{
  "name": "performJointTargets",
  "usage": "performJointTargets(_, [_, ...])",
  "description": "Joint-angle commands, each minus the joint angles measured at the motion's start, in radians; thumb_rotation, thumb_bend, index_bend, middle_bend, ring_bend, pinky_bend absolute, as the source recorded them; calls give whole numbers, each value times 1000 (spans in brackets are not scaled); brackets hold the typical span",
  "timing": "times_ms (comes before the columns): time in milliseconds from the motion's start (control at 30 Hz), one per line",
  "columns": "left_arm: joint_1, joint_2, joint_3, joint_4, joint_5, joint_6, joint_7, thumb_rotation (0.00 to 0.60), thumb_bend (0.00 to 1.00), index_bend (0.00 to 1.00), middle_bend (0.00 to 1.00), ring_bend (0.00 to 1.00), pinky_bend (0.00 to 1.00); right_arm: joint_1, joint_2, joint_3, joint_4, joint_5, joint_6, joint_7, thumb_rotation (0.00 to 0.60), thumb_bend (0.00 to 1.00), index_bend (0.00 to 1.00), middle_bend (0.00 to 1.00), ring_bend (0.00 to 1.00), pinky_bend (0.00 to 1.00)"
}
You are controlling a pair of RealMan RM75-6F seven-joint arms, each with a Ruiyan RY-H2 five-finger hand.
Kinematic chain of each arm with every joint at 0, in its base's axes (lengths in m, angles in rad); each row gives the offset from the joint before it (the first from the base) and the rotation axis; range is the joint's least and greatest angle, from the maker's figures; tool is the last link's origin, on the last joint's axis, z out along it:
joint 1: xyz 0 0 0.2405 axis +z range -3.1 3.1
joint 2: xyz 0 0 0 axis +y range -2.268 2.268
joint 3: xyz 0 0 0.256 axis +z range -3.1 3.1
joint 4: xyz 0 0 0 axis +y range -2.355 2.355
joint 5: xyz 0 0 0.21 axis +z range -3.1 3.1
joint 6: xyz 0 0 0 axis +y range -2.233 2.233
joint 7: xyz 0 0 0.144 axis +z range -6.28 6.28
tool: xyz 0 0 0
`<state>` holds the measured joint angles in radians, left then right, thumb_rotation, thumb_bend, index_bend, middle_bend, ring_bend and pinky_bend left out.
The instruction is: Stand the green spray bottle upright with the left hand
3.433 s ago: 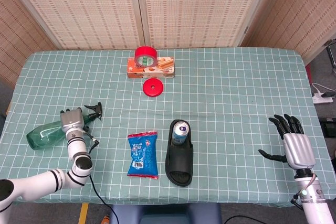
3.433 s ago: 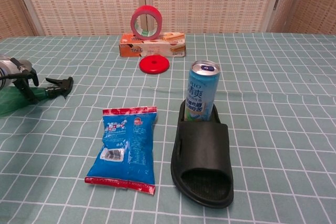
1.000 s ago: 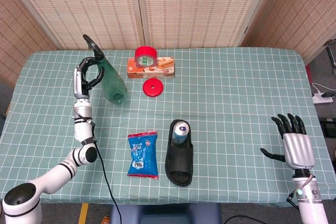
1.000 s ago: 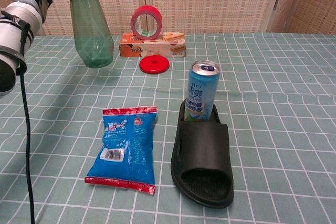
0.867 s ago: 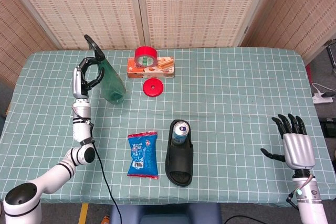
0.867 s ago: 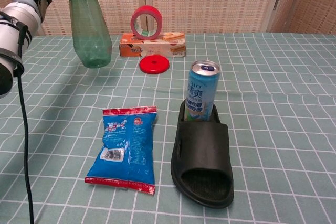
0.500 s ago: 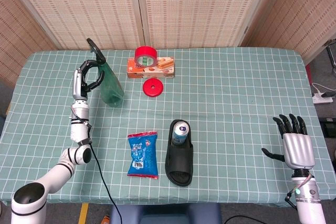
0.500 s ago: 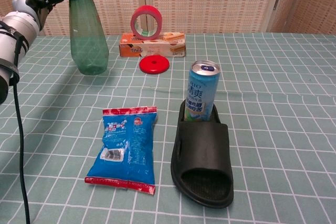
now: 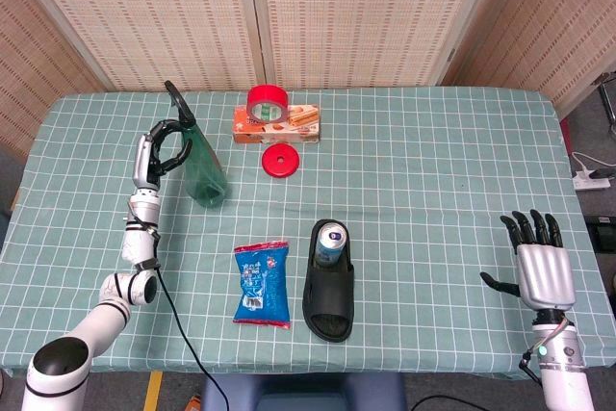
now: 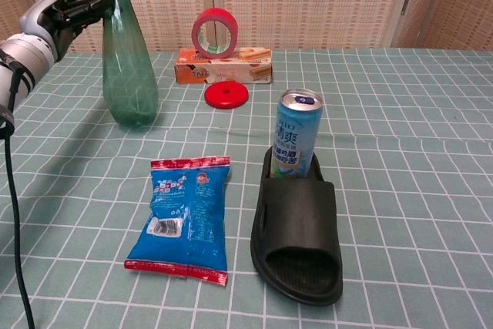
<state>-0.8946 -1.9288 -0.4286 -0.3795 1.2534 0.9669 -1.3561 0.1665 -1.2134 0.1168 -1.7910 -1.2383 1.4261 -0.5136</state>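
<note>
item: translucent green plastic spray bottle with black trigger head (image 10: 129, 59), standing upright, base apparently resting on the green-and-white checked cloth tabletop (image 9: 433, 161) at its left side, near the back. left hand (image 10: 65, 9), silver with black fingers, wraps the bottle's narrow neck just below the trigger, a high hold that suits steadying a tall bottle over its base; release looks like the remaining step, a judgement only. right hand (image 9: 539, 262), silver palm with black fingers spread, holds nothing and hovers at the right near edge of the tabletop, well apart from everything, seemingly parked since the task names the other hand. also present: red roll of tape (image 10: 215, 33) standing on edge atop an orange-and-white cardboard box (image 10: 223, 65); flat red round lid (image 10: 226, 95) just in front of the box; blue snack packet with red ends (image 10: 183, 217) lying flat; light blue drink can (image 10: 297, 135) standing upright in the heel of a black rubber slipper (image 10: 299, 233), beside the packet. risk noted: a tall bottle may tip if let go off-centre.
</note>
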Motion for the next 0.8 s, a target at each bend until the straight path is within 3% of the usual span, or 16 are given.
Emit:
performJointTargets(33, [1, -1, 10, 15, 7, -5, -23, 600, 302, 535, 486, 280, 59, 1, -1, 0, -3, 4, 2, -12, 600, 0, 165, 115, 0, 14])
performJointTargets(700, [55, 20, 96, 69, 66, 44, -180, 600, 246, 442, 409, 251, 79, 26, -12, -2, -20, 33, -11, -79, 600, 2, 165, 136, 0, 38])
performJointTargets(800, [64, 22, 109, 70, 77, 66, -197, 600, 233, 383, 395, 244, 78, 27, -13, -2, -21, 34, -9, -83, 600, 5, 165, 140, 0, 39])
